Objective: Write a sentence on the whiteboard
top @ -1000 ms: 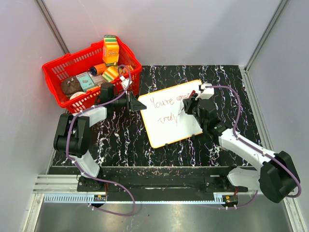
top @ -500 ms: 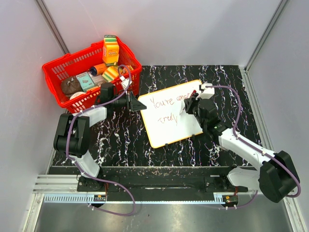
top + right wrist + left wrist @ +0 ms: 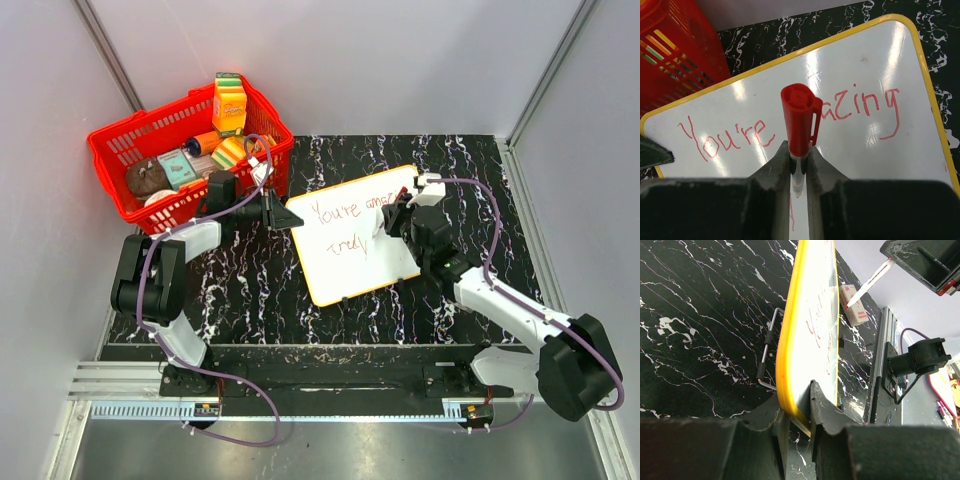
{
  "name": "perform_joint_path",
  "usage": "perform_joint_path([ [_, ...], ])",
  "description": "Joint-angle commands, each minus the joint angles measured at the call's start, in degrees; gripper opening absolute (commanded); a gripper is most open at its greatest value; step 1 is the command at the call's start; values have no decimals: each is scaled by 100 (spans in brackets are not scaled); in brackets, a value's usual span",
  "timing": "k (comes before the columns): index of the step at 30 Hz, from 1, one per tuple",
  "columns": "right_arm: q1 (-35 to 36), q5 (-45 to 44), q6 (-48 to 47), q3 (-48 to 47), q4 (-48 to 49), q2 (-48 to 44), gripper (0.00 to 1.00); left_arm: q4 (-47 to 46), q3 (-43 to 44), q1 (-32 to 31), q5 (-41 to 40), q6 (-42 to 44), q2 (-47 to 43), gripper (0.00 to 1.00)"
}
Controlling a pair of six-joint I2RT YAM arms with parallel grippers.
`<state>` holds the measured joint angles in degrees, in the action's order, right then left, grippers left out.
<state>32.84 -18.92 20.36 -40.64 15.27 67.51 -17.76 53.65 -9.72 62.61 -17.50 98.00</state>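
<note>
Red-capped marker (image 3: 800, 120) tight in right claw (image 3: 798, 152); whiteboard (image 3: 812, 330) rim pinched narrowly in left claw (image 3: 797, 407).

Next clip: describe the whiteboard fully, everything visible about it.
The whiteboard is a glossy white rectangle with rounded corners and an orange-yellow rim, propped up skewed on the black marbled table. Red handwriting reads "You're amazing", with a second line begun. The left end effector clamps its left corner; the right end effector holds a red marker over it.
</note>
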Motion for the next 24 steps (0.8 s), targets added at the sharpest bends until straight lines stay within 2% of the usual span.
perform_joint_path([
  [1,-41,-42,55,100,371,-45,0,457,-197,-373,-451,1293,202,0],
  [16,-41,-279,152,223,556,404,0,440,-206,-373,-443,1293,185,0],
  [21,-41,-271,152,259,495,194,0,440,-206,-373,-443,1301,185,0],
  [24,-41,-305,161,294,346,-245,0,440,-206,-373,-451,1293,185,0],
])
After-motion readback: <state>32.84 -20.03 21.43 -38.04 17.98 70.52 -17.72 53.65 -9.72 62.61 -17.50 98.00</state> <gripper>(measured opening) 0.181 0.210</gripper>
